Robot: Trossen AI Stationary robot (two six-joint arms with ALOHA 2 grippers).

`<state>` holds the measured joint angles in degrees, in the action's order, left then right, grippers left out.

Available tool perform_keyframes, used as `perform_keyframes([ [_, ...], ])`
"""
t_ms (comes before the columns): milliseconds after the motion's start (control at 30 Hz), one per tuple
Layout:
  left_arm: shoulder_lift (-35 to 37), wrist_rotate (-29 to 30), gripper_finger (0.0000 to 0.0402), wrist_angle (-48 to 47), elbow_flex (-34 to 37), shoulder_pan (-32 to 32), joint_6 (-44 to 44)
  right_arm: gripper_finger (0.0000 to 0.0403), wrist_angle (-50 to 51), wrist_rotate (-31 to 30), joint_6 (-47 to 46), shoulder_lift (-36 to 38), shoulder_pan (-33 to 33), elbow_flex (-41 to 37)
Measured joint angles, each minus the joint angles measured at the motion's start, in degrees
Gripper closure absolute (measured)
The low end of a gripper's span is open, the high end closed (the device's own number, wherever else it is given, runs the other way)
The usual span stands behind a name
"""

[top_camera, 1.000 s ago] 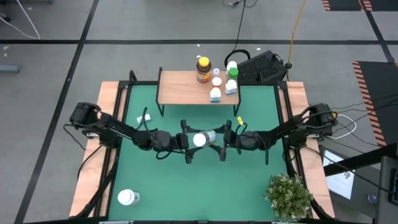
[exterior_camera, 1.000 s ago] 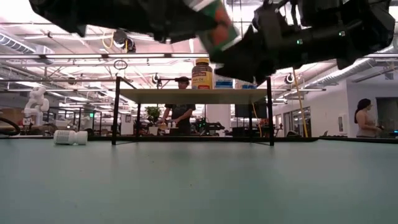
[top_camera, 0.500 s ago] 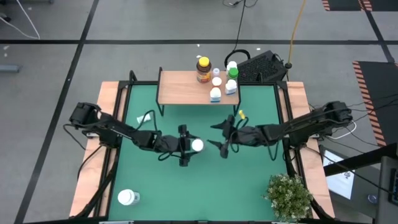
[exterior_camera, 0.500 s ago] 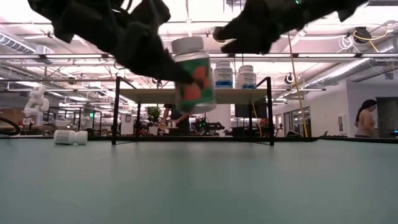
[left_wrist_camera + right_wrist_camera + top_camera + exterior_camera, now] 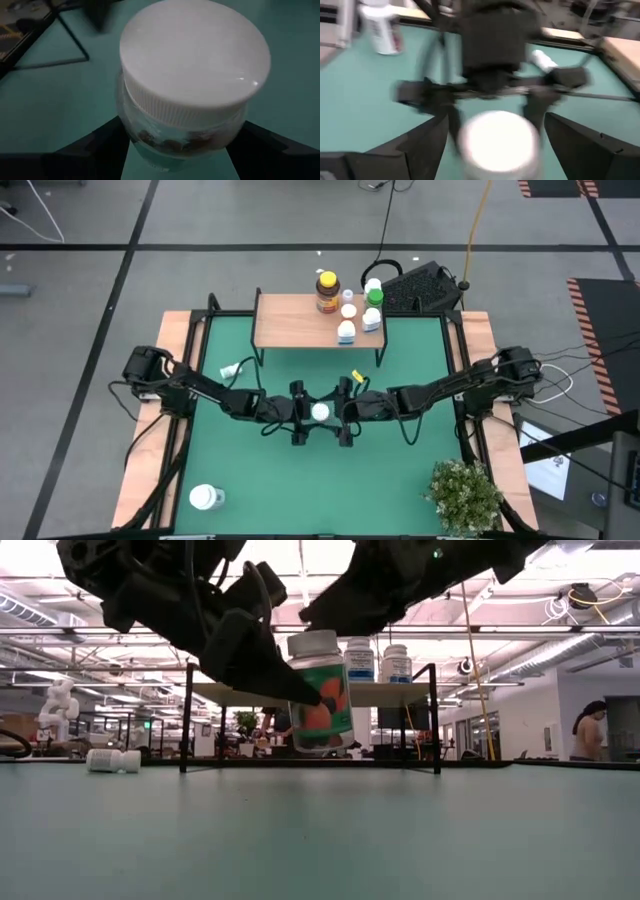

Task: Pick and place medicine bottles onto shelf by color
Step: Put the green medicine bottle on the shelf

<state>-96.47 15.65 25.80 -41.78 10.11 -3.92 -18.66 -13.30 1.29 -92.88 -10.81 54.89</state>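
A: High view — where was the white-capped bottle (image 5: pixel 320 412)?
B: Mid-table, before the shelf (image 5: pixel 300 320), between the left gripper (image 5: pixel 303 413) and right gripper (image 5: pixel 340 411).
A: Low view?
B: Upright, raised off the mat; left fingers (image 5: pixel 262 668) clamped on it.
A: Wrist views?
B: Left held the bottle (image 5: pixel 187 85); right fingers (image 5: pixel 427 142) stood wide — flanking it, apparently not touching.

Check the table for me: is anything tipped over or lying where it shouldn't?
Yes. One white bottle lies on its side on the green mat left of the shelf. The rest stand upright.
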Motion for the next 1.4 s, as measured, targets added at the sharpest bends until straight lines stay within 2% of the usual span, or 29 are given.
perform_keyframes([
  [233, 0.0, 0.2, 0.0117, 0.2, 0.0, -0.8, 1.8, 0.0093, 0.5, 0.0, -0.1, -1.7, 1.2, 0.0],
  [400, -0.1, -0.1, 0.0117, 0.1, 0.0, -0.7, 2.0, 0.0127, -0.8, -1.2, -0.2, -4.6, 1.1, 0.1],
  [600, -0.1, -0.1, 0.0117, 0.7, 0.0, -0.8, 2.1, 0.0178, -1.1, -3.1, 0.5, -4.0, 1.1, 0.0],
  [733, 0.0, -0.2, 0.0112, 1.6, 0.0, -0.6, 4.9, 0.0179, -1.3, -2.5, 0.8, -3.2, 1.1, 0.0],
  [833, 0.1, -1.1, 0.0090, 2.6, 0.0, 0.0, 4.9, 0.0179, -0.7, -2.5, 1.0, -2.1, 1.3, -0.1],
  [967, 0.1, -1.3, 0.0035, 3.8, 0.0, 0.6, 4.6, 0.0178, 0.6, -1.8, 0.9, -1.2, 2.0, -0.1],
  [1067, 0.1, 0.4, 0.0008, 3.7, 0.0, 0.2, 4.5, 0.0177, 0.5, -2.8, 1.6, -0.7, 2.1, -0.1],
  [1200, 0.1, 4.6, 0.0028, 1.1, -0.1, -1.0, 6.1, 0.0178, 0.7, -5.2, 4.2, 3.2, 2.3, -0.1],
  [1300, 0.0, 4.9, 0.0045, -0.1, -0.1, -2.1, 8.3, 0.0174, 0.4, -9.1, 8.2, 7.7, 3.0, 0.9],
  [1400, 0.0, 5.0, 0.0057, 0.0, 0.0, -2.8, 9.9, 0.0173, 0.7, -9.0, 13.0, 10.3, 5.7, 5.0],
])
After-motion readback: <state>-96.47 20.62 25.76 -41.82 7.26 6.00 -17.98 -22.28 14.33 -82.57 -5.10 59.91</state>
